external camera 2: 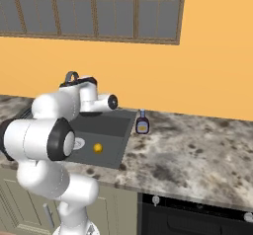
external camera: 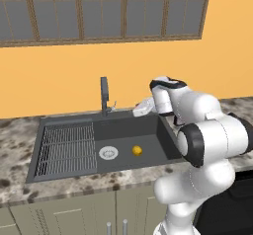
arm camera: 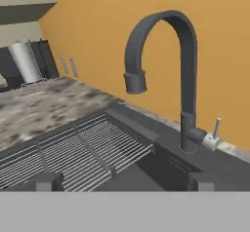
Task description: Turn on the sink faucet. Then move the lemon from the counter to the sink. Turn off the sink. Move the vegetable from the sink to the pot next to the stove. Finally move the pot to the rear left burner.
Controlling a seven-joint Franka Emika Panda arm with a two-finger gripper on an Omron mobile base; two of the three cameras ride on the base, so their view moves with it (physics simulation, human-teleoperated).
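Already the lemon [external camera: 137, 150] lies in the sink [external camera: 148, 130], just right of the drain [external camera: 108, 153]; no water shows at the sink faucet [arm camera: 183, 75], so steps 1 to 3 look done or nearly so. Lifting the lemon out and moving the pot remain. The faucet stands upright, its spout arching over the basin. The gripper [arm camera: 122, 181] hovers near it, apparently empty, fingertips spread wide.

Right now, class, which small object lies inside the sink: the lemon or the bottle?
The lemon, yellow, beside the drain. The bottle stands on the counter.
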